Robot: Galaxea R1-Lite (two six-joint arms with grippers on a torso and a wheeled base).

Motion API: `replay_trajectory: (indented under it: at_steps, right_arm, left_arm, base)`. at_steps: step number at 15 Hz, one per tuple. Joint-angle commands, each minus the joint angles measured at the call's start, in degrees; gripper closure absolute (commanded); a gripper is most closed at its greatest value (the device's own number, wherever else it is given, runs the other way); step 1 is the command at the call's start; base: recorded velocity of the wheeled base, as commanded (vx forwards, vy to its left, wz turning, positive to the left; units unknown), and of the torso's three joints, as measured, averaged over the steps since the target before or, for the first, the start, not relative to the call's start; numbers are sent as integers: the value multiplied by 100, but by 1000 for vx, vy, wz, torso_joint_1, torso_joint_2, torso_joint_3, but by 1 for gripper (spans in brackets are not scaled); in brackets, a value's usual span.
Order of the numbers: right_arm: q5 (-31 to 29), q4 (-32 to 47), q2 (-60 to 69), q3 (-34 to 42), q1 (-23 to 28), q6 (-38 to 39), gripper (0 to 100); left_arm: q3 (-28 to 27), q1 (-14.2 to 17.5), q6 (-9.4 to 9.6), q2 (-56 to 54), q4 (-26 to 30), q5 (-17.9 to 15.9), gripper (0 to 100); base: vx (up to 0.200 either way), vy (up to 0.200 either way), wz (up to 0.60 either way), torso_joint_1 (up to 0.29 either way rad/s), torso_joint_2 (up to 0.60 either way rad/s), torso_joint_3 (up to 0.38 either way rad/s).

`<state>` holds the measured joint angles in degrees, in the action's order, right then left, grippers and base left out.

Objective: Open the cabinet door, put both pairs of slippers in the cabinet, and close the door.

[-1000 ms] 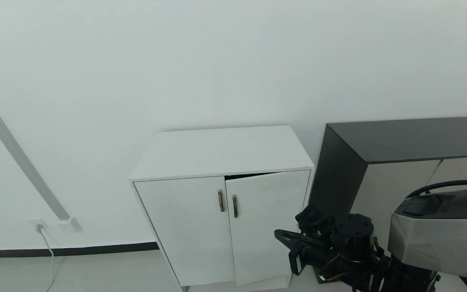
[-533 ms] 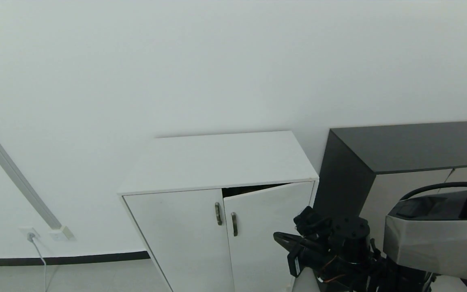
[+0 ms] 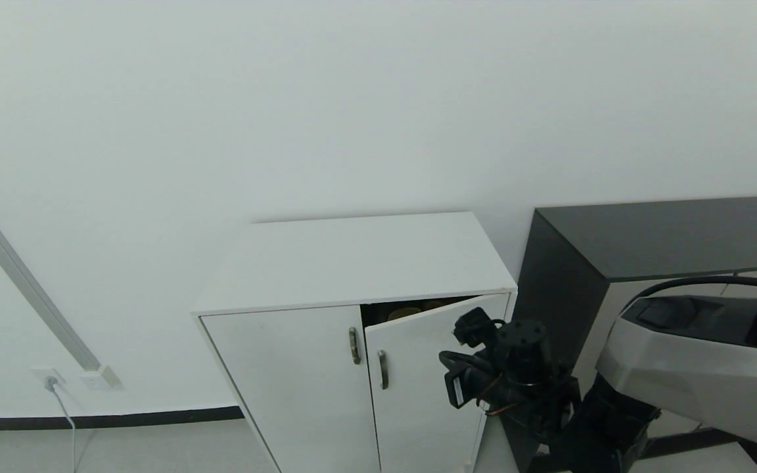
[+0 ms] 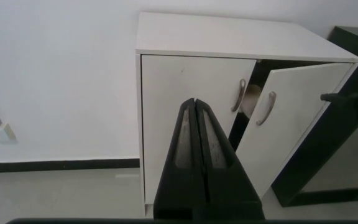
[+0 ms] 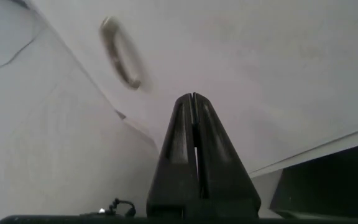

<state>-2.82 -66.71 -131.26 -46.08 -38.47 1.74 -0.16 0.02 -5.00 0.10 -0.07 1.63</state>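
Cabinet (image 3: 352, 256) stands white against the far wall, with a black sideboard (image 3: 667, 230) just beside it on the right. Its left door (image 3: 286, 381) is flush, while the right door (image 3: 418, 394) hangs ajar, leaving a dark gap along its top edge. A tan shape (image 3: 405, 309) shows through that gap; whether it is a slipper I cannot tell.

The right gripper (image 3: 445, 360) sits in front of the ajar door's outer face, to the right of its handle (image 3: 382, 369), with its fingers pressed together. Whether the tip touches the panel is unclear. The left gripper (image 4: 194, 102) hangs back from the cabinet, facing the left door, with its fingers also pressed together and nothing between them.

Judging by this pose, the step in hand looks like pushing the door shut.

- **Slipping:** the panel is smooth and the closed tip is narrow, so a slanted push could skid across the face and leave the door ajar.
- **Weak leverage:** the tip lies well toward the hinge side, so the door may stall or spring back.
- **Blockage:** if whatever is inside juts past the shelf edge, the door would jam against it.
- **Collision:** the sideboard crowds the right arm, and a wide swing could strike it.
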Motion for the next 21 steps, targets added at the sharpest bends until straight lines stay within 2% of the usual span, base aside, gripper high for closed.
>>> replay_trajectory:
  at_steps: [1, 11, 21]
  right_arm:
    - [-123, 343, -49, -657, 59, 72, 100]
    - [-140, 931, -717, -1984, 288, 72, 100]
    - [-140, 958, -893, -2256, 341, 72, 100]
  left_arm:
    - [7, 6, -10, 8, -1, 4, 100]
    - [-2, 6, -10, 8, -1, 12, 100]
    - [-2, 6, -10, 8, -1, 12, 100]
  base:
    - [0, 0, 0, 0, 0, 0]
    - [0, 0, 0, 0, 0, 0]
    - [0, 0, 0, 0, 0, 0]
